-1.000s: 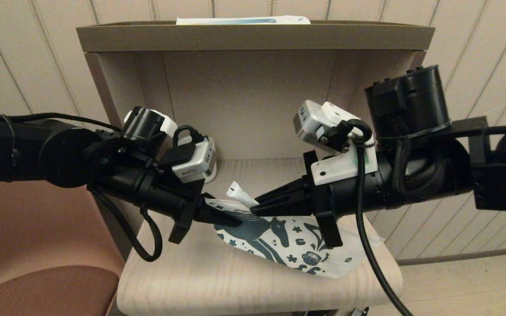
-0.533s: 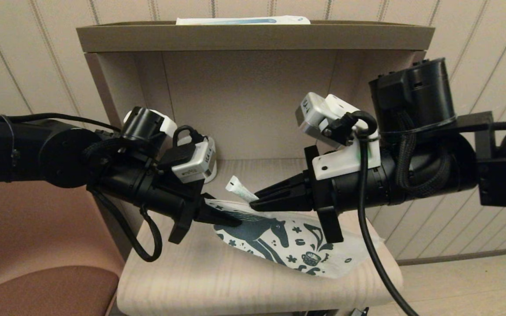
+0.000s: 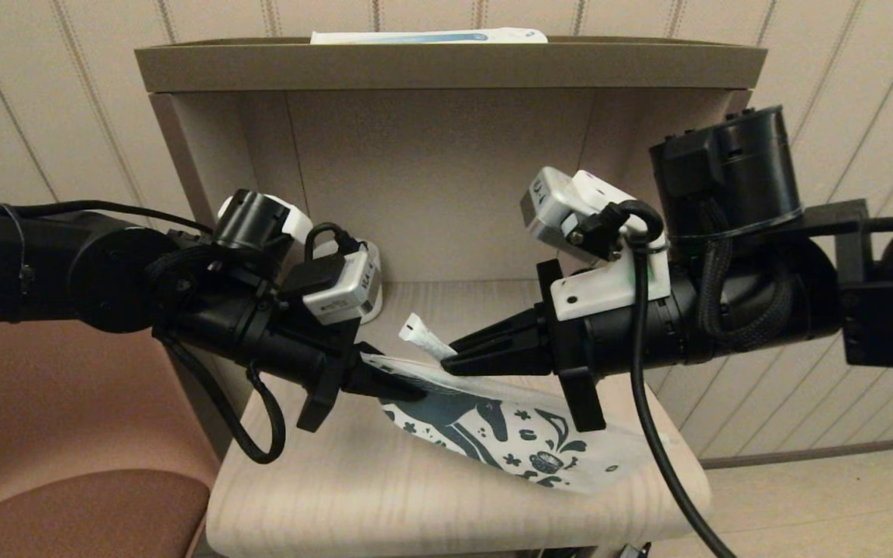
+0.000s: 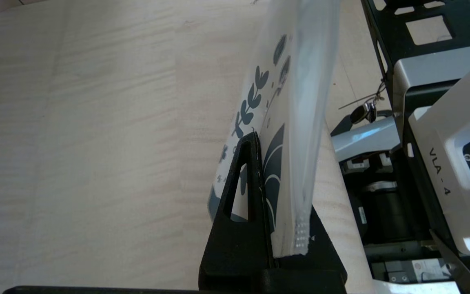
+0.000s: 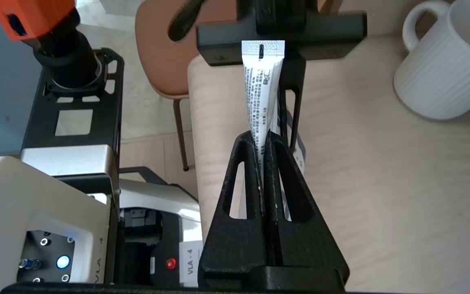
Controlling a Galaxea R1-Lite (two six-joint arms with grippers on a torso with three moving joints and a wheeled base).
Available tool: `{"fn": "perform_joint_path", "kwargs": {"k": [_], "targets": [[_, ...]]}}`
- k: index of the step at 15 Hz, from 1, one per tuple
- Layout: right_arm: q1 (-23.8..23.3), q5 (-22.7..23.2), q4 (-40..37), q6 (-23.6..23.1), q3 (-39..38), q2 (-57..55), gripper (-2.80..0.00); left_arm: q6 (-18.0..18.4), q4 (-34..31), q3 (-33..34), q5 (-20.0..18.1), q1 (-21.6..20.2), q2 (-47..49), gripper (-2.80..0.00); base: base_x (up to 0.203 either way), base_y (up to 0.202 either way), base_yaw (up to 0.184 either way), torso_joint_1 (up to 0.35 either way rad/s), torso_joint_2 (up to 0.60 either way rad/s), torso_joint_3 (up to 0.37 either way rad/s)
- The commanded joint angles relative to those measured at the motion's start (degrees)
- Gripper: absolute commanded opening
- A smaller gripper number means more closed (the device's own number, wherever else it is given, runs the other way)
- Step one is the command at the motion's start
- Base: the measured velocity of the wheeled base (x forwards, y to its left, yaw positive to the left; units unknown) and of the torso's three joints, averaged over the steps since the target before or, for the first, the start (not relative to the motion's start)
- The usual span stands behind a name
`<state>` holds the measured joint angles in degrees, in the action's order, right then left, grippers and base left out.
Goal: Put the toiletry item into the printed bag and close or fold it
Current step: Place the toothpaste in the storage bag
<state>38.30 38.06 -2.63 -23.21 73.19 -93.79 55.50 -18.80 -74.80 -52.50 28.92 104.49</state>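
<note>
Pale wood shelf [image 3: 431, 496], striped wall behind; left end effector [image 3: 408, 391] pinching printed bag [image 3: 524, 442], right end effector [image 3: 450, 358] pinching tube [image 3: 423, 335]

A home-like room, perhaps a bedroom or hotel room, is suggested. A small wooden bedside shelf [image 3: 446, 66] is placed against striped wallpaper [image 3: 842, 77], a brown upholstered chair [image 3: 67, 434] is seen beside it, and a white ribbed mug [image 5: 447, 65] stands on the shelf.
</note>
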Motion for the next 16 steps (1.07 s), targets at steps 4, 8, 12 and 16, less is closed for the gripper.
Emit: {"fn": "perform_joint_path", "kwargs": {"k": [4,8,12,16], "targets": [[-1.1,0.3,0.0,-0.2,-0.2,-1.7,-2.80,0.4,-0.1,0.2,-0.3,0.0,0.0,-2.80,0.000,0.000,0.000,0.000,0.00,0.000],[-1.1,0.2,0.1,-0.2,-1.4,-1.5,-2.80,0.4,-0.1,0.3,-0.4,-0.1,0.0,-2.80,0.000,0.000,0.000,0.000,0.00,0.000],[-1.5,0.0,0.1,-0.6,-3.5,-1.1,-2.80,0.4,-0.1,0.2,-0.5,-0.2,-0.2,-2.80,0.000,0.000,0.000,0.000,0.00,0.000],[-3.1,0.0,0.0,-0.6,-4.0,-0.4,-2.80,0.5,-0.1,0.4,-0.5,-0.3,-0.1,-2.80,0.000,0.000,0.000,0.000,0.00,0.000]]}}
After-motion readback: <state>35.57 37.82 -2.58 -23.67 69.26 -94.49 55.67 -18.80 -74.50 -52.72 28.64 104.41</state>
